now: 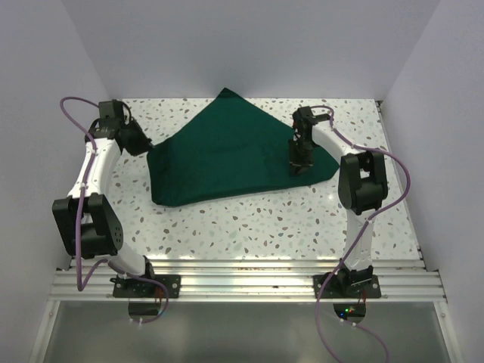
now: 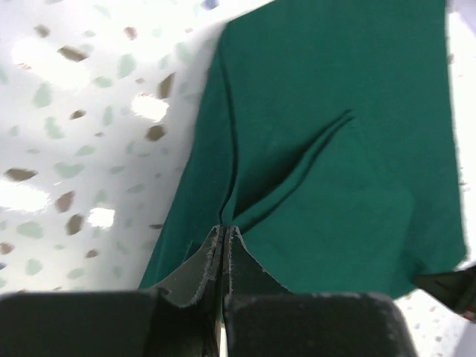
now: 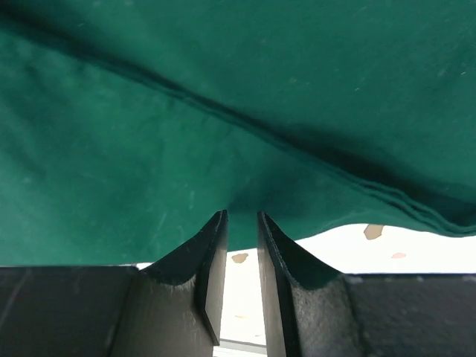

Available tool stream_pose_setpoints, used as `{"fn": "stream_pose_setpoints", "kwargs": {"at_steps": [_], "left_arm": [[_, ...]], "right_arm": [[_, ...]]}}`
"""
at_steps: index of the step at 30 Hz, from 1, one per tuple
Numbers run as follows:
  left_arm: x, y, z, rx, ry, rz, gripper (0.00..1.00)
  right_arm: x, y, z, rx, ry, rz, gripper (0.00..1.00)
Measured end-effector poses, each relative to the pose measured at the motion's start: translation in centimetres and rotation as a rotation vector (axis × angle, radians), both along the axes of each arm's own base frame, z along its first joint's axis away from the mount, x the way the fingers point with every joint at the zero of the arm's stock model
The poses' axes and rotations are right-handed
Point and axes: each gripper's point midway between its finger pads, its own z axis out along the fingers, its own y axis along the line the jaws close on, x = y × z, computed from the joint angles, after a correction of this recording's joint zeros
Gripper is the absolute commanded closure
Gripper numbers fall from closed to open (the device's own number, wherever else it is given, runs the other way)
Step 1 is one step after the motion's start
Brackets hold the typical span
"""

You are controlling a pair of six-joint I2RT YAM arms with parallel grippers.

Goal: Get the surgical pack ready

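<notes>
White speckled table (image 1: pixel 249 219) carries the surgical pack (image 1: pixel 227 155); left tool (image 2: pixel 223 238) pinches its edge, right tool (image 3: pixel 242 223) grip unclear, so both may not lift evenly.

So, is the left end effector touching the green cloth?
Touching. The left wrist view shows the left end effector shut on an edge fold of the green cloth.

Rumpled green surgical pack (image 1: pixel 227 155) mid-table
</notes>
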Motion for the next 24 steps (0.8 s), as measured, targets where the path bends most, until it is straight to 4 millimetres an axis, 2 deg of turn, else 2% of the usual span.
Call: {"fn": "stream_pose_setpoints", "kwargs": {"at_steps": [4, 8, 12, 15, 19, 24], "left_arm": [[1.7, -2.4, 3.2, -0.061, -0.059, -0.022, 1.00], [3.4, -6.5, 6.1, -0.129, -0.114, -0.072, 1.00], [5.0, -11.3, 7.6, -0.196, -0.132, -0.147, 1.00], [6.7, -15.3, 7.5, -0.226, -0.125, -0.215, 1.00], [7.5, -20.6, 5.5, -0.257, -0.076, -0.305, 1.00], [7.5, -25.1, 3.1, -0.267, -0.018, -0.388, 1.00]], "right_arm": [[0.6, -0.8, -0.7, -0.037, 0.006, -0.002, 0.74], [1.0, -1.0, -1.5, -0.046, 0.017, 0.000, 0.75], [0.8, -1.1, -2.9, -0.054, 0.048, 0.004, 0.77], [0.8, -1.0, -3.5, -0.055, 0.066, 0.006, 0.77], [0.8, -0.9, -3.5, -0.053, 0.070, 0.006, 0.77], [0.8, -0.9, -3.6, -0.051, 0.074, 0.006, 0.77]]}}
